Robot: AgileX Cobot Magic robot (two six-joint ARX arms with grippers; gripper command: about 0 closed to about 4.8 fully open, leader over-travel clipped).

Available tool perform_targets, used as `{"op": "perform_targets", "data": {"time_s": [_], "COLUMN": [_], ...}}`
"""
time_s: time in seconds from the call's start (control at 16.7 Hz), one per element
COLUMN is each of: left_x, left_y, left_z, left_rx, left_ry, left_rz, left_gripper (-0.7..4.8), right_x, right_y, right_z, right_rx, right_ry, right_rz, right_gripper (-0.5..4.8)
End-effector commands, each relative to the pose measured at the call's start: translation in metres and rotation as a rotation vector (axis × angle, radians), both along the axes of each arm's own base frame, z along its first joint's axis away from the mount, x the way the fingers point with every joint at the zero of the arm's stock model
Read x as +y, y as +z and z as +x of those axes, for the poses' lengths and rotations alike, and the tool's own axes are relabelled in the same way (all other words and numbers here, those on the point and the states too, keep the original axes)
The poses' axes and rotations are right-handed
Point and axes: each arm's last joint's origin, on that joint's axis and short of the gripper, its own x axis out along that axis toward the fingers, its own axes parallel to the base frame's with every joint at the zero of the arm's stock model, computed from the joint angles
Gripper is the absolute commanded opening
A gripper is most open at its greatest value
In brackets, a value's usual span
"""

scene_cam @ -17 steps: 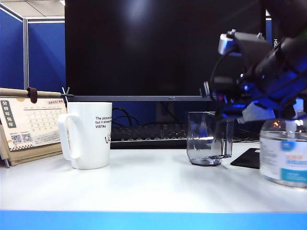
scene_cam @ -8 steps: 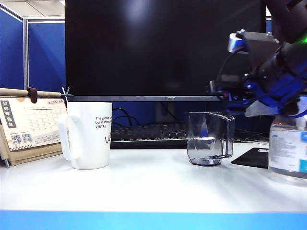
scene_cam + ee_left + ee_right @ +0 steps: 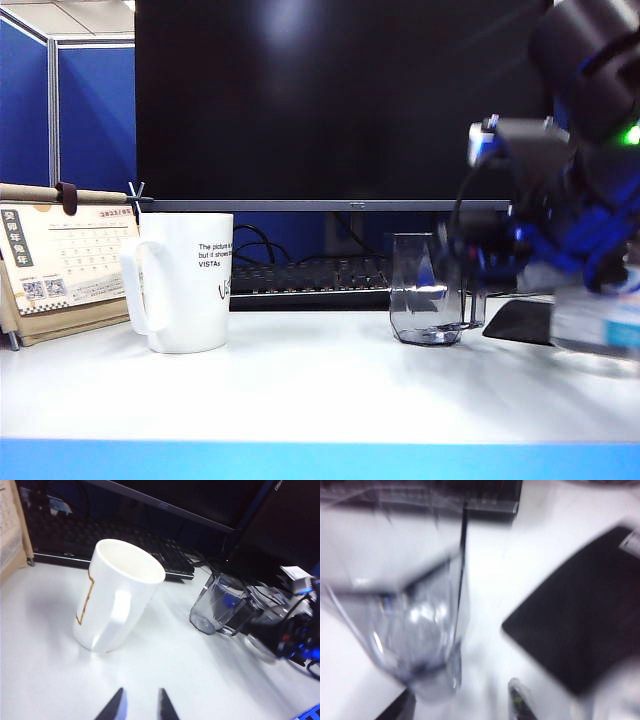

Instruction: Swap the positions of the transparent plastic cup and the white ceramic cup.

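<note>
Right wrist view puts my right gripper (image 3: 460,705) close over the plastic cup (image 3: 415,625). Its two fingertips (image 3: 519,700) poke into the frame, spread apart, one on either side of the cup's handle edge, and I cannot tell whether either touches it. The frame is blurred. A black pad (image 3: 575,620) lies on the white table (image 3: 540,540) beside the cup.

From the exterior view, the right gripper (image 3: 478,262) sits on the right of the scene, low, right at the handle side of the plastic cup (image 3: 428,290). The cup stands upright on the table (image 3: 320,380), right of centre, in front of the keyboard (image 3: 310,275) and the monitor (image 3: 340,100). The black pad (image 3: 518,322) lies just right of the cup, and a clear bottle (image 3: 598,315) with a blue label stands further right, partly behind the arm.

The white cup (image 3: 187,282) stands upright left of centre, well apart from the plastic cup, handle pointing left. A desk calendar (image 3: 62,262) leans just left of it.

My left gripper (image 3: 140,706) hangs above the near table with its fingers a little apart, holding nothing. From there I see the white cup (image 3: 117,595), and further right the plastic cup (image 3: 220,611).
</note>
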Motion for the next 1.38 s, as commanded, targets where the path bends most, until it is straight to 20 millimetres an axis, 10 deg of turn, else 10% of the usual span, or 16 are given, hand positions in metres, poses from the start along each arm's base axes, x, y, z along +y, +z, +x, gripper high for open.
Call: {"op": "perform_targets", "data": {"time_s": [0.06,1.38], "left_x": [0.0,0.0], "left_y": [0.001,0.006], "left_z": [0.0,-0.002], "left_rx": [-0.002,-0.021], "left_ry": [-0.003,-0.007], "left_rz": [0.004,0.037], "left_gripper": [0.9,0.9], "right_x": [0.001,-0.015], "right_y": [-0.001,-0.016], "right_z": [0.004,0.031], "right_rx": [-0.032,-0.104], "right_ry": [-0.007,-0.037], "right_rz": [0.023,-0.006], "right_gripper": [2.44,2.44]}}
